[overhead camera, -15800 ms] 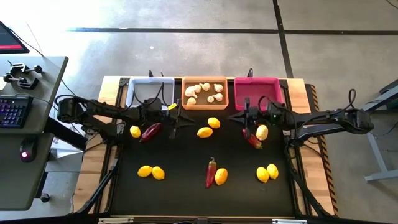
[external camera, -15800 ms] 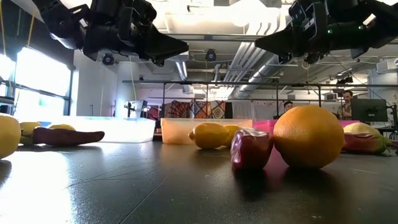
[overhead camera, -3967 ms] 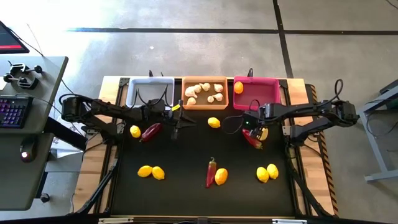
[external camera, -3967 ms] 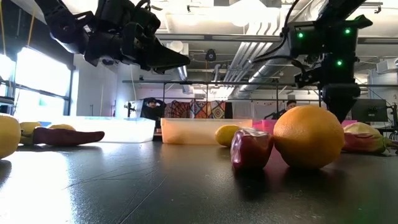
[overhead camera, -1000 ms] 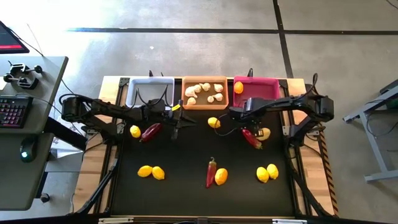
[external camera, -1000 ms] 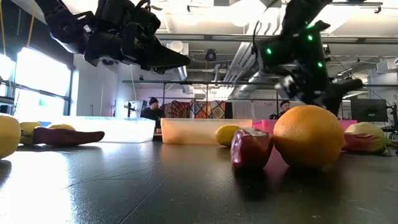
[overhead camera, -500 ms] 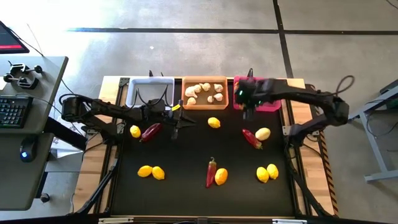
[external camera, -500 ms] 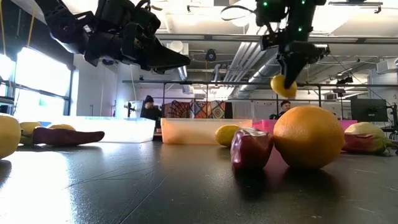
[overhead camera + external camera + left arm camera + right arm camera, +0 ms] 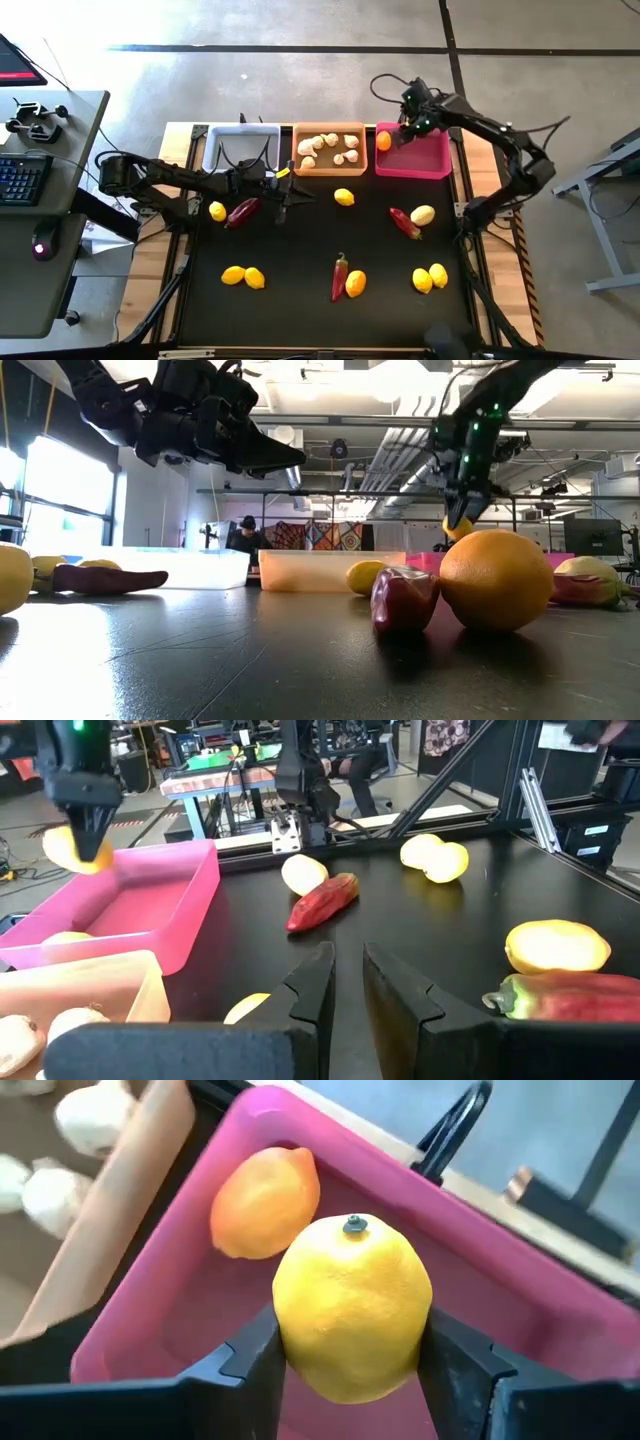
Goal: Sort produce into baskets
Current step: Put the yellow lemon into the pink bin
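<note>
My right gripper (image 9: 408, 130) hangs over the far left part of the pink basket (image 9: 432, 160), shut on a yellow lemon (image 9: 350, 1305). Another lemon (image 9: 265, 1200) lies on that basket's floor. The orange basket (image 9: 301, 168) holds several garlic bulbs, and the white basket (image 9: 240, 128) stands left of it. Lemons (image 9: 344, 197) and chili peppers (image 9: 404, 222) lie scattered on the black mat. My left gripper (image 9: 285, 198) hovers above the mat in front of the orange basket. It is open by a narrow gap, with nothing in it. My right gripper pinches the lemon between its two fingers, one on each side of the fruit's widest part (image 9: 283, 1330). The fingers point down from above. The lemon's stem end (image 9: 351, 1226) faces the wrist camera. The fruit hangs clear above the pink basket's floor (image 9: 455, 528).
Two lemons (image 9: 244, 277) lie near left. A chili (image 9: 340, 276) with a lemon (image 9: 355, 284) lies near centre. Two lemons (image 9: 430, 278) lie near right. A chili (image 9: 243, 212) and a lemon (image 9: 217, 211) lie by my left arm. A desk with a keyboard (image 9: 22, 180) stands left of the table.
My right gripper has swung from over the mat just in front of the pink basket toward the table's far edge, and now hangs over that basket's far left part. It has carried the yellow lemon along, clear of everything.
</note>
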